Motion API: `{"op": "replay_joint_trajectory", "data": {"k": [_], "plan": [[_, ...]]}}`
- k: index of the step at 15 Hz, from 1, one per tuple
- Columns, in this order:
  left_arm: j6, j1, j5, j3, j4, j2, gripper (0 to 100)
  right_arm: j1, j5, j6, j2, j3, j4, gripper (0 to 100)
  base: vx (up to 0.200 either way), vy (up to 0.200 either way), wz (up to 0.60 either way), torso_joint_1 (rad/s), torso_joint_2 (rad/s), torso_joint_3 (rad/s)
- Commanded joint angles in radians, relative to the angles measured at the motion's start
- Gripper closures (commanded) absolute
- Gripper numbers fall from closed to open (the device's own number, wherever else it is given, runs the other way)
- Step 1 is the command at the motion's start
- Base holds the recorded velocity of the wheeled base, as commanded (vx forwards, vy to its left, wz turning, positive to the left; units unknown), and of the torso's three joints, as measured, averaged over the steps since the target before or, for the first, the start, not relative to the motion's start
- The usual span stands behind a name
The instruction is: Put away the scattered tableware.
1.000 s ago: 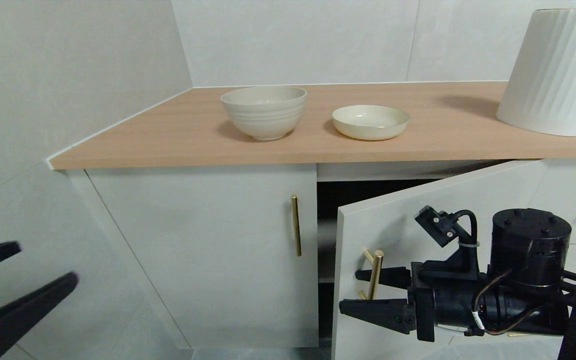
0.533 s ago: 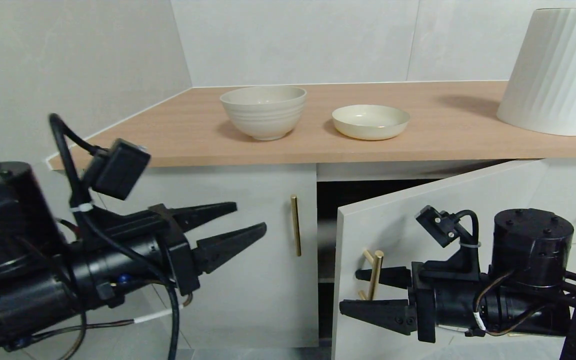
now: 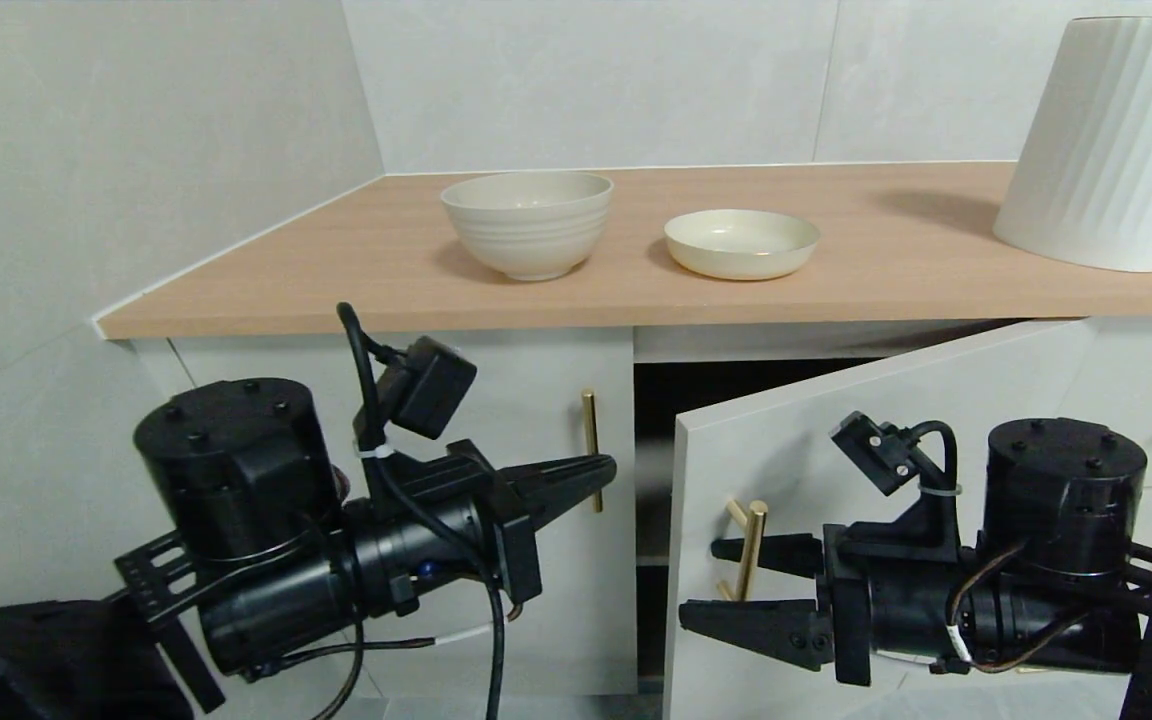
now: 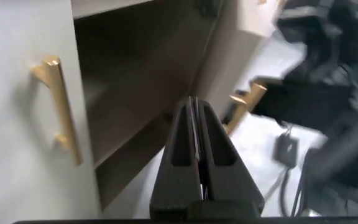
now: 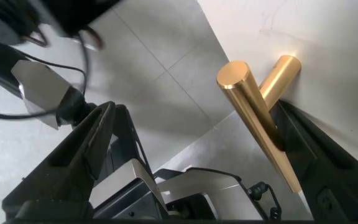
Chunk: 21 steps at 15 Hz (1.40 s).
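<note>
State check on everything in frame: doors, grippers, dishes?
Left cabinet door: closed.
Right cabinet door: partly open.
Left gripper: shut, empty, by the left door handle.
Right gripper: open, straddling the right door handle.
Bowl: upright, empty, on the counter.
Shallow dish: upright, empty, on the counter.

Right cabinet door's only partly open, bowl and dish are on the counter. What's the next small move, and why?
Probably move the shut left gripper right, into the gap behind the right door's edge, and push the door wider. The right gripper's jaws stand open either side of the handle, the door is only ajar, and the bowl and dish sit on the counter.
</note>
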Motion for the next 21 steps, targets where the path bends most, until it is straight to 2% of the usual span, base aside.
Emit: {"op": "replay_joint_trajectory", "data": {"k": [1,2,4,10,13,17,19,21], "plan": [[-0.070,-0.007,-0.001,-0.021,-0.100,0.156,100,0.000,0.000,0.000,0.001,-0.002,0.001,0,0.000,0.000,0.00,0.000,0.00,0.000],[-0.088,-0.014,-0.003,-0.029,-0.149,0.191,100,0.000,0.000,0.000,0.002,-0.002,0.002,0,0.000,0.000,0.00,0.000,0.00,0.000],[-0.092,-0.028,-0.007,-0.081,-0.201,0.267,100,0.000,0.000,0.002,0.002,-0.002,0.002,0,0.000,0.000,0.00,0.000,0.00,0.000],[-0.092,-0.056,-0.009,-0.173,-0.199,0.322,100,0.000,-0.001,0.002,0.004,-0.003,0.002,0,0.000,0.000,0.00,0.000,0.00,0.000],[-0.090,-0.100,-0.007,-0.170,-0.201,0.313,100,-0.001,-0.018,0.000,0.036,-0.009,0.002,0,0.000,0.000,0.00,0.000,0.00,0.000],[-0.085,-0.111,-0.006,-0.170,-0.202,0.306,100,-0.001,-0.067,-0.003,0.033,-0.011,0.002,0,0.000,0.000,0.00,0.000,0.00,0.000],[-0.085,-0.114,-0.006,-0.170,-0.201,0.305,100,-0.032,-0.072,-0.012,0.002,0.000,0.002,0,0.000,0.000,0.00,0.000,0.00,0.000],[-0.085,-0.116,-0.006,-0.172,-0.201,0.311,100,-0.118,-0.072,-0.061,-0.014,0.024,0.002,0,0.000,0.000,0.00,0.000,0.00,0.000]]}}
